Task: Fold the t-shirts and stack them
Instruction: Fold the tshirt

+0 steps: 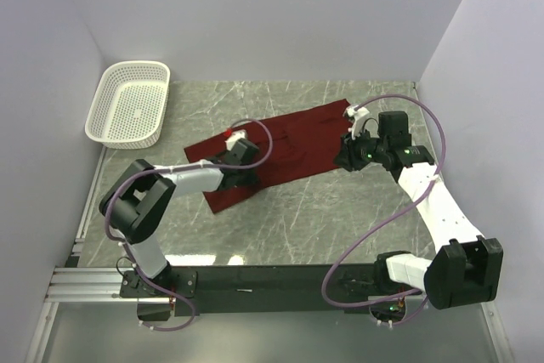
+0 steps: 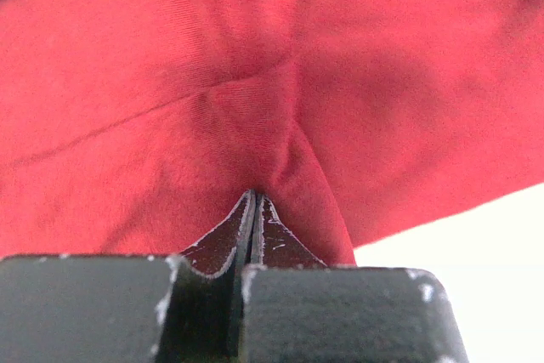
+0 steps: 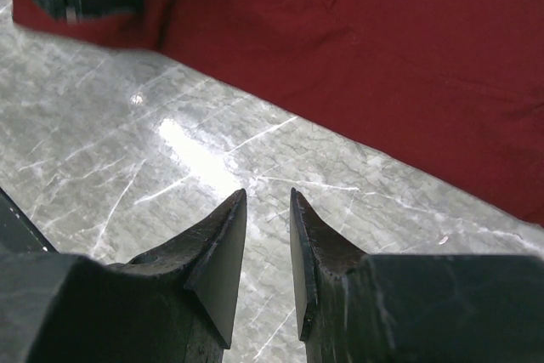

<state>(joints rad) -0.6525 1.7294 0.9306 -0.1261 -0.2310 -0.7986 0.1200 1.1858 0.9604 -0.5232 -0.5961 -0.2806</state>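
T-shirt point(image 1: 297, 144), plain maroon, fold pinched in left hand point(image 2: 255, 200); right hand point(image 3: 268, 200) ajar, empty.

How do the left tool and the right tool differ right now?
The left tool is shut, pinching a fold of the red shirt; the right tool has parted tips and holds nothing. The left tool is on cloth; the right tool hangs over bare table. Both are black.

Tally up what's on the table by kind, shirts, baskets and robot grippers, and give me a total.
maroon t-shirt: 1
white mesh basket: 1
grippers: 2 (left gripper, right gripper)
Total: 4
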